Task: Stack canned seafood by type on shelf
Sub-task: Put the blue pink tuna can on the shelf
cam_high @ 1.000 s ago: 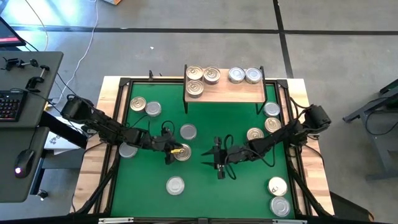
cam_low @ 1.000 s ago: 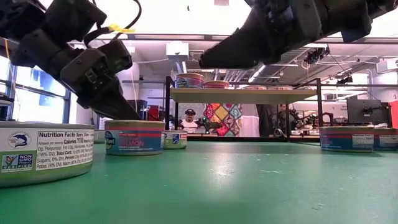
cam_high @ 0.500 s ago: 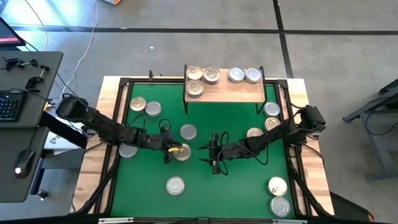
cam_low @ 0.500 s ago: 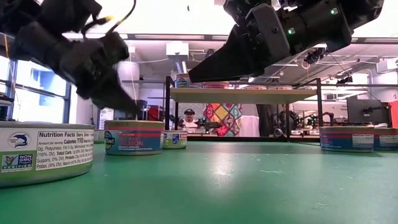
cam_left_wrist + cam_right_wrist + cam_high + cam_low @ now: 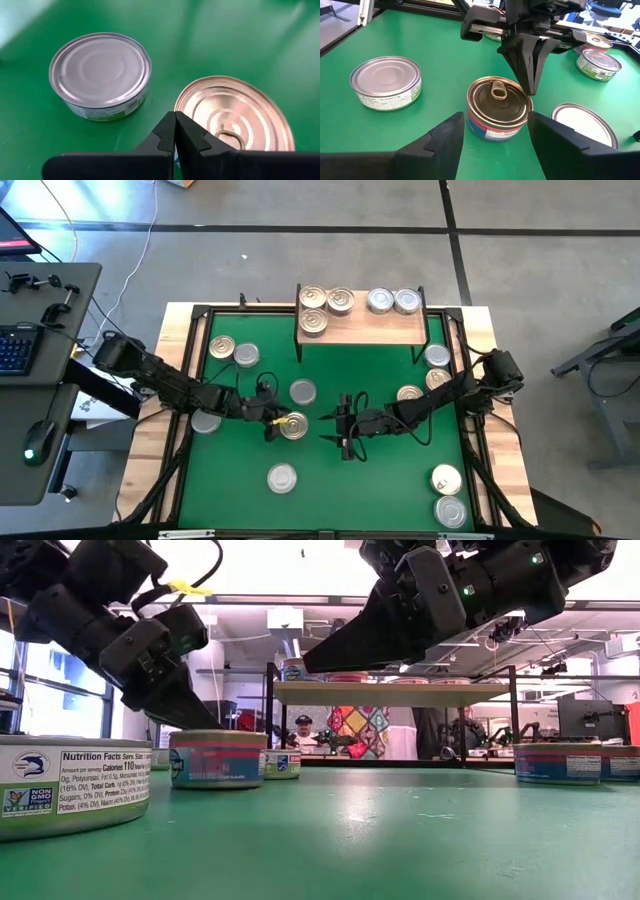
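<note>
Risk: left gripper (image 5: 175,131), fingers pinched together, tip resting on gold-lid can (image 5: 293,425) mid-mat, could nudge it away as right gripper (image 5: 495,131), fingers apart w/ nothing held, closes in; shelf (image 5: 362,326) far.

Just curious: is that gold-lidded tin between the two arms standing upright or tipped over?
Upright: the gold-lidded tin sits flat on the green mat, pull-tab lid facing up.

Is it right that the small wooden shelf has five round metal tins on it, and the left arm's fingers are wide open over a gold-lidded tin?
Not quite. The left gripper's fingers are shut, pressed together above the gold-lidded round tin, as the left wrist view shows. The rest holds: the small light-wood shelf does carry five round metal tins.
</note>
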Robot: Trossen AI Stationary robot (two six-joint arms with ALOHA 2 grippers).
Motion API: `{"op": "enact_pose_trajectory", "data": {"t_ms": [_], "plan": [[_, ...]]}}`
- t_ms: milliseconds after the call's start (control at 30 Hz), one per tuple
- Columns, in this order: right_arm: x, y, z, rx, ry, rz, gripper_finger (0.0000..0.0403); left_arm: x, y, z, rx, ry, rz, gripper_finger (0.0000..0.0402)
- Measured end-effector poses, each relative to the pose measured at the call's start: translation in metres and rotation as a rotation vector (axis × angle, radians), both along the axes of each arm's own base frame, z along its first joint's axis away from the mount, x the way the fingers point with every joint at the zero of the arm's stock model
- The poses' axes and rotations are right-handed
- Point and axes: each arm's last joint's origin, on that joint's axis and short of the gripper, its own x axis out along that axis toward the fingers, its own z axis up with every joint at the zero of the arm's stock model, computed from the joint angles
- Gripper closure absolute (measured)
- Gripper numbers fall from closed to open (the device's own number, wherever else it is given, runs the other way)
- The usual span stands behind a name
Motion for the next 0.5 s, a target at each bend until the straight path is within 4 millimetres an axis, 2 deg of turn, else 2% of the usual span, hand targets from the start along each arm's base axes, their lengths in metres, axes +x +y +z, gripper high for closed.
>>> {"op": "enact_pose_trajectory", "data": {"t_ms": [267,500], "plan": [[-0.0001,0.0009,0.0,-0.018,0.002,0.031,0.0189,-0.005,0.0011,-0.0075,0.012,0.062,-0.016,0.0401],[0.0014,-0.003,0.0008,-0.053,-0.007,0.037,0.0189,-0.0007,0.0005,-0.0053,0.006,0.018,-0.009,0.0401]]}}
